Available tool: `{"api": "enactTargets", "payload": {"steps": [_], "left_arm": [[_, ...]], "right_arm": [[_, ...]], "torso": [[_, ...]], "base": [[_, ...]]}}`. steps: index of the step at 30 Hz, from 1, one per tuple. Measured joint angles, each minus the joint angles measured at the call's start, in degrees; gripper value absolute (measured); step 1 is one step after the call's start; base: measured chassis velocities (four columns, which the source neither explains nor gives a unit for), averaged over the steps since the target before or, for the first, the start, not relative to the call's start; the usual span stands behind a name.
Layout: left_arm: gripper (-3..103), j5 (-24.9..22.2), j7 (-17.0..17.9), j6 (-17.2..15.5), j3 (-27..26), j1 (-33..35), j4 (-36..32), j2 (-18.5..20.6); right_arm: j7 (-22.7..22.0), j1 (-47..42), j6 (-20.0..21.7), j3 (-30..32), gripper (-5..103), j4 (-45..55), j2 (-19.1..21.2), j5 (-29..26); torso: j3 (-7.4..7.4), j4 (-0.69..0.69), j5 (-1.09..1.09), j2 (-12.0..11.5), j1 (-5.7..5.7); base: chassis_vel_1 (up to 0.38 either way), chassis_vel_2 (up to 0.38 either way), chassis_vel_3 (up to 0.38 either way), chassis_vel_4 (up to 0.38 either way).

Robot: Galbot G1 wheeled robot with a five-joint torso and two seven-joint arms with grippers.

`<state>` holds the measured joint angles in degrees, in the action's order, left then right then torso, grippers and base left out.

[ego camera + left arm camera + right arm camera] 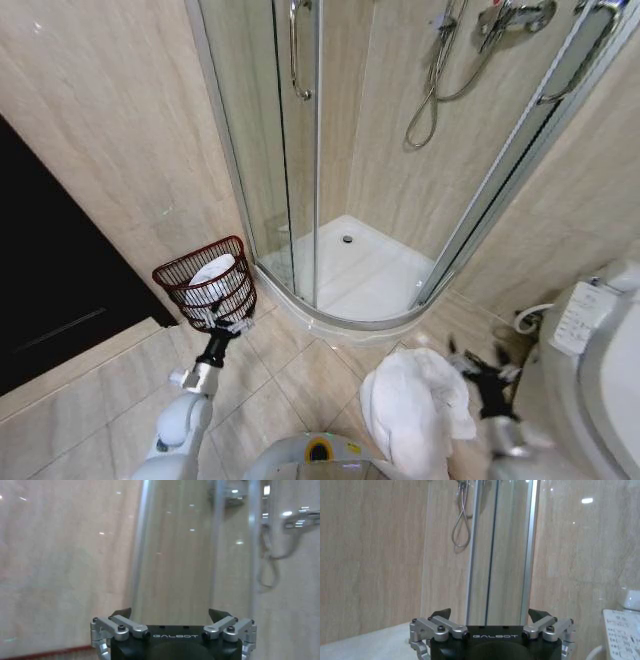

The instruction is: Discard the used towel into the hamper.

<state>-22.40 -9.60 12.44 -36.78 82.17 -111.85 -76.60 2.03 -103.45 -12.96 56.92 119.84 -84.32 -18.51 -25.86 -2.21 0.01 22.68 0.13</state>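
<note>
The hamper [238, 292], a reddish-brown wire basket, stands on the floor against the wall left of the shower, with something white [210, 272] inside it. My left gripper [222, 321] is at the hamper's near side, and the left wrist view shows it open [170, 613] and empty, with a strip of the hamper's rim [47, 653] beside it. A crumpled white towel [412, 405] lies low in front of me, to the right. Just to the towel's right is my right gripper [480, 368]. In the right wrist view it is open [490, 613] with nothing between its fingers.
The curved glass shower enclosure [300, 150] with its white tray [365, 275] is straight ahead. A toilet with a control panel [580, 318] stands at the right. A dark doorway [50, 260] opens at the left. Tiled floor [300, 375] lies between hamper and towel.
</note>
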Motion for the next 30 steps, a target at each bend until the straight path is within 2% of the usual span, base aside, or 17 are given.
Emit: {"api": "enactTargets", "payload": {"steps": [2,4,5,8,14,16,18,21,23,24,26,30], "left_arm": [[100,0.04,0.81,-0.56,-0.09,-0.18,-0.45,0.08],[100,0.05,4.35,-2.68,-0.3,-0.6,-3.82,-0.02],[100,0.0,4.4,-2.76,-0.23,-0.24,-4.33,-0.15],[100,0.0,3.85,-2.68,-0.04,0.54,-4.44,-0.24],[100,0.77,0.4,-2.22,1.24,3.53,-2.23,-0.14],[100,0.82,-1.02,-2.14,1.8,4.77,-1.39,-0.01],[100,1.06,-2.68,-1.48,2.46,6.33,0.38,0.26],[100,1.06,-3.02,-1.26,2.54,6.72,0.87,0.39],[100,0.69,-3.2,-0.59,2.65,7.18,1.62,0.69],[100,0.69,-3.2,-0.59,2.65,7.18,1.62,0.69],[100,0.35,-3.41,0.27,2.63,7.27,1.7,0.82],[100,0.34,-3.33,0.7,2.54,6.98,1.32,0.47]], "right_arm": [[0.12,-0.06,-0.02,0.04,100,0.1,-0.03,-0.07],[0.63,-0.98,-0.42,-0.15,100,0.46,-0.31,-0.15],[0.67,-1.35,-0.74,-0.52,100,0.51,-0.45,-0.14],[0.98,-2.2,-1.27,-1.45,100,0.45,-0.74,-0.03],[1.72,-2.72,-2.13,-4.13,100,-3.89,-1.53,0.13],[0.97,-2.62,-1.17,-5.38,100,-6.16,-1.49,-1.16],[0.86,-2.04,2.58,-7.23,100,-10.48,-0.36,-5.84],[1.15,-1.13,4.53,-7.46,100,-12.91,0.08,-7.49],[2.05,2.31,7.88,-7.28,100,-19.21,0.78,-9.88],[2.05,2.31,7.88,-7.28,100,-19.21,0.78,-9.88],[4.09,6.81,9.27,-6.58,100,-26.86,1.8,-10.32],[6.46,10.88,9.22,-6.51,100,-33.38,2.7,-9.06]], "torso": [[0.0,0.0,0.0,0.0,0.0],[0.0,0.01,-0.01,0.0,0.0],[0.01,0.01,0.01,0.0,-0.01],[0.0,0.01,-0.02,0.0,0.0],[0.01,0.01,-0.01,0.0,-0.01],[0.01,0.0,-0.01,0.0,-0.01],[0.01,0.0,-0.01,0.0,-0.01],[0.01,0.0,-0.02,0.01,-0.01],[0.01,0.01,0.01,0.01,-0.02],[0.01,0.01,0.01,0.01,-0.02],[0.01,0.0,0.0,0.0,-0.02],[0.01,0.01,0.0,0.0,-0.01]], "base": [[0.0,0.0,0.0,0.0],[0.0,0.0,0.0,0.0],[0.0,0.0,0.0,0.0],[0.0,0.0,0.0,0.0],[0.0,0.0,0.0,0.0],[0.0,0.0,0.0,0.0],[0.0,0.0,0.0,0.0],[0.0,0.0,0.0,0.0],[0.0,0.0,0.0,0.0],[0.0,0.0,0.0,0.0],[0.0,0.0,0.0,0.0],[0.0,0.0,0.0,0.0]]}}
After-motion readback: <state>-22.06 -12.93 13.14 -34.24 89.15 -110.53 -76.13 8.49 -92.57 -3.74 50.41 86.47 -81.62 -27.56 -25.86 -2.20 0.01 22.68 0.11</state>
